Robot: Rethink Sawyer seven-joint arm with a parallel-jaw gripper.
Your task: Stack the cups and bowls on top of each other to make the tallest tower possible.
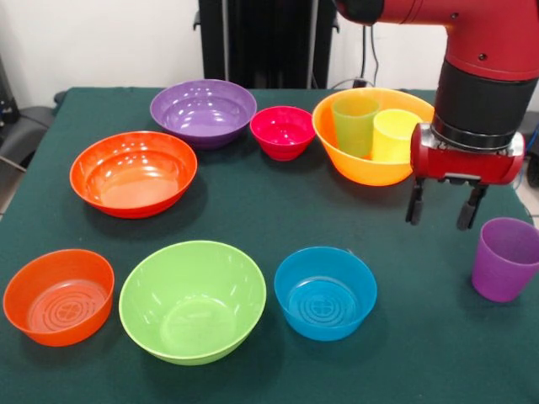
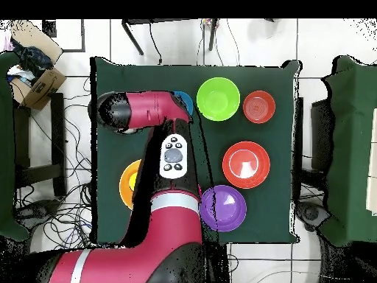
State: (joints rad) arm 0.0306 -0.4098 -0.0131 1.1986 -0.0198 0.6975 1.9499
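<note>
The big orange bowl [image 1: 370, 160] stands at the back right and holds the green cup [image 1: 354, 124] and the yellow cup [image 1: 395, 135], both upright. My gripper [image 1: 442, 210] hangs open and empty just in front of that bowl, above the cloth. The purple cup [image 1: 505, 258] stands upright to its right and nearer the front, apart from it. The purple bowl [image 1: 203, 111], small pink bowl [image 1: 283, 131], wide red-orange bowl [image 1: 133, 172], small orange bowl [image 1: 58, 295], big lime green bowl [image 1: 192, 299] and small blue bowl [image 1: 325, 292] stand separately. No tower stands.
The green cloth table [image 1: 253, 210] ends close beyond the purple cup. In the overhead view my arm [image 2: 158, 110] covers the green and purple cups, the pink bowl and most of the blue bowl [image 2: 184, 99]; the lime green bowl [image 2: 218, 98] and red-orange bowl [image 2: 246, 164] show.
</note>
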